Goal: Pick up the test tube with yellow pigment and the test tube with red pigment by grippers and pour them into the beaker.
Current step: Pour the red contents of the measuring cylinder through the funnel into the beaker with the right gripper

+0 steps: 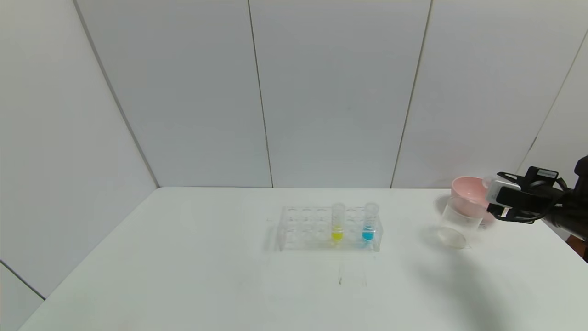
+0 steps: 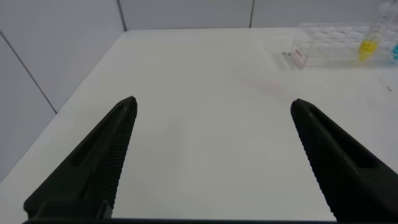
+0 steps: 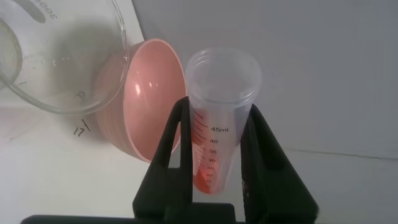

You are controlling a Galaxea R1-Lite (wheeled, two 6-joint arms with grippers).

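My right gripper (image 3: 217, 103) is shut on the test tube with red pigment (image 3: 222, 71); orange-red liquid lies at the tube's base. In the head view this gripper (image 1: 494, 198) hovers at the far right, just right of and above the clear beaker (image 1: 456, 225), which also shows in the right wrist view (image 3: 68, 62). The test tube with yellow pigment (image 1: 337, 223) stands upright in the clear rack (image 1: 303, 227) at mid-table. It also shows in the left wrist view (image 2: 371, 37). My left gripper (image 2: 214, 101) is open and empty over bare table, far from the rack, and out of the head view.
A pink bowl (image 1: 467, 193) sits right behind the beaker, close to my right gripper, and also shows in the right wrist view (image 3: 149, 93). A blue-liquid tube (image 1: 370, 223) stands in the rack right of the yellow one. White walls enclose the table (image 1: 183, 276) at the back and left.
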